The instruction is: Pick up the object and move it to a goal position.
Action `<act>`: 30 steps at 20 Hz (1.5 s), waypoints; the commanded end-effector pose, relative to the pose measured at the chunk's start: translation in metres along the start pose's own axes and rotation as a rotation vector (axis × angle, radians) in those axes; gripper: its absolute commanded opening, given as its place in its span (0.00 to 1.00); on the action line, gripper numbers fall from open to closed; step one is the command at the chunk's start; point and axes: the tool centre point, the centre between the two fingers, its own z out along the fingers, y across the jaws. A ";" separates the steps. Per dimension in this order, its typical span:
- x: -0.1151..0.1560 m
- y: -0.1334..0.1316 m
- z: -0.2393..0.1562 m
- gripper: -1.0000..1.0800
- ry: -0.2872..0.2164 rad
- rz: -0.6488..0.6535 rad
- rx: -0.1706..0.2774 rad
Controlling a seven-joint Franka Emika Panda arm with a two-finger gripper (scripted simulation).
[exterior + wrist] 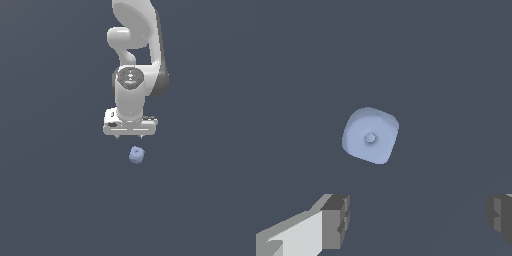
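The object (pixel 136 154) is a small pale periwinkle-blue faceted lump lying on the dark grey floor. It also shows in the wrist view (pixel 370 135), with its small hole facing the camera. My white gripper (pixel 129 136) hangs just above and slightly behind it, not touching it. The jaws stand wide apart and hold nothing. In the wrist view the two grey fingertips (pixel 336 221) sit far apart, and the object lies beyond the gap between them, nearer to one finger.
The white arm (pixel 135 55) rises behind the gripper. A plain dark grey surface (pixel 50 200) lies all around.
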 end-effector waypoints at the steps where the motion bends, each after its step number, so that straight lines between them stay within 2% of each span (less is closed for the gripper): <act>1: 0.000 0.000 0.000 0.96 0.000 0.000 0.000; 10: 0.000 -0.022 0.004 0.96 -0.005 -0.015 -0.006; 18: 0.002 -0.023 0.006 0.96 -0.002 -0.001 -0.005; 30: 0.021 -0.031 0.032 0.96 0.029 0.178 0.004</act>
